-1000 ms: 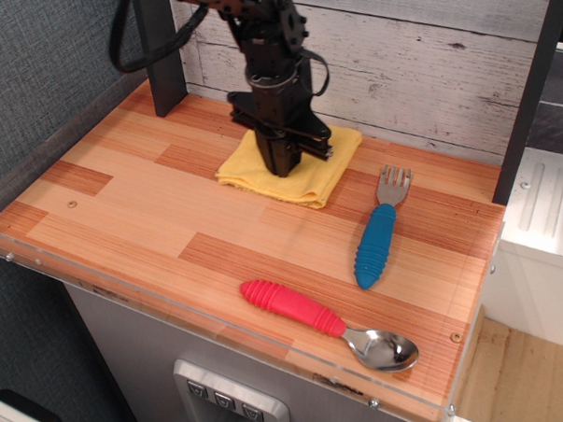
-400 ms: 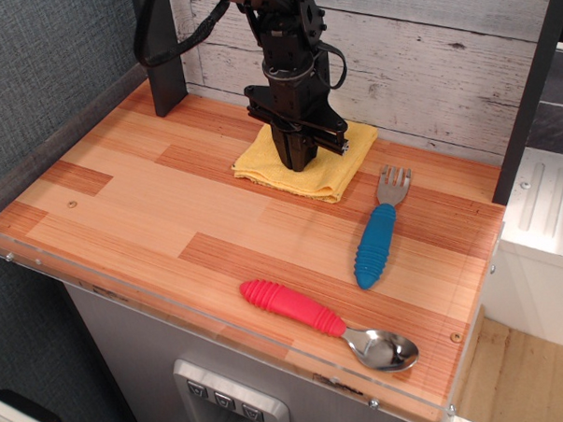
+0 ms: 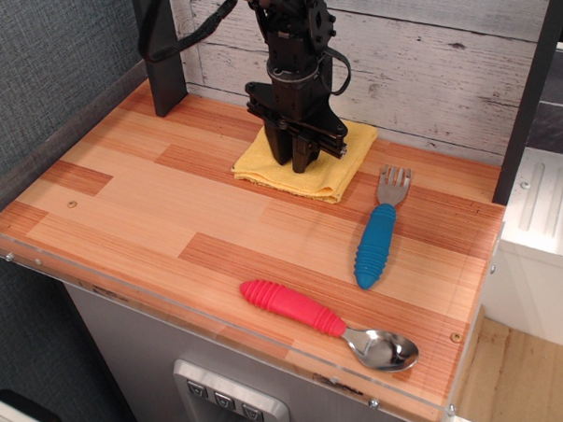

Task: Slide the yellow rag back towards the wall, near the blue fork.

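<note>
So the yellow rag (image 3: 308, 168) is sitting at the back of the desk (image 3: 151, 217), close to the wall (image 3: 425, 65), and the blue fork (image 3: 379, 233) is just off its right corner. The gripper (image 3: 298, 163) stands straight over the rag's middle, tips down at the cloth. Can't tell if the fingers (image 3: 284, 151) are pinching it or just pressing. The fork's long axis runs front to back. Looks basically done to me.
</note>
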`<state>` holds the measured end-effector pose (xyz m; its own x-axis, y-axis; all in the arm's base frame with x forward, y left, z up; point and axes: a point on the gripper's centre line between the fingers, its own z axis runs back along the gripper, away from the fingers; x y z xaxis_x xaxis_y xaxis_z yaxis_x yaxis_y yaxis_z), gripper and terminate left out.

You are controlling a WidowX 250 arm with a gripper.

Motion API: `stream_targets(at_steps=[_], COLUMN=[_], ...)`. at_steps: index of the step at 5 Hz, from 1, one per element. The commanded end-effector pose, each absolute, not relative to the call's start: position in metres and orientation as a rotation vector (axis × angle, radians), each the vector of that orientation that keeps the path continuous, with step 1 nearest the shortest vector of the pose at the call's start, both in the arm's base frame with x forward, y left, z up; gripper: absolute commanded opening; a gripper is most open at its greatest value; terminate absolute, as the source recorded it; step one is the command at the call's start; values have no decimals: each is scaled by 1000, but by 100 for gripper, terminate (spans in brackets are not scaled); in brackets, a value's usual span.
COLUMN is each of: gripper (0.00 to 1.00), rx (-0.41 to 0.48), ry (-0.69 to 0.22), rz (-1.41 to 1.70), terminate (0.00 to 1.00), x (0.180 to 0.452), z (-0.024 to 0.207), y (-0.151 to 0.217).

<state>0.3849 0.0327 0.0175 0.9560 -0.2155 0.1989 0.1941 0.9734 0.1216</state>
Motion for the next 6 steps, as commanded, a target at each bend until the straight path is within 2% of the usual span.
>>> stream_targets(at_steps=[1, 2, 3, 4, 5, 6], gripper=[100, 100, 100, 100, 100, 100], rx=[125, 144, 178, 179, 96, 69], ry=[-425, -461, -417, -307, -198, -227], rz=[-142, -129, -142, -120, -90, -27], terminate=[0, 0, 0, 0, 0, 0], x=[382, 377, 375, 364, 339, 311], z=[70, 87, 92, 97, 105, 110], y=[27, 30, 31, 31, 36, 38])
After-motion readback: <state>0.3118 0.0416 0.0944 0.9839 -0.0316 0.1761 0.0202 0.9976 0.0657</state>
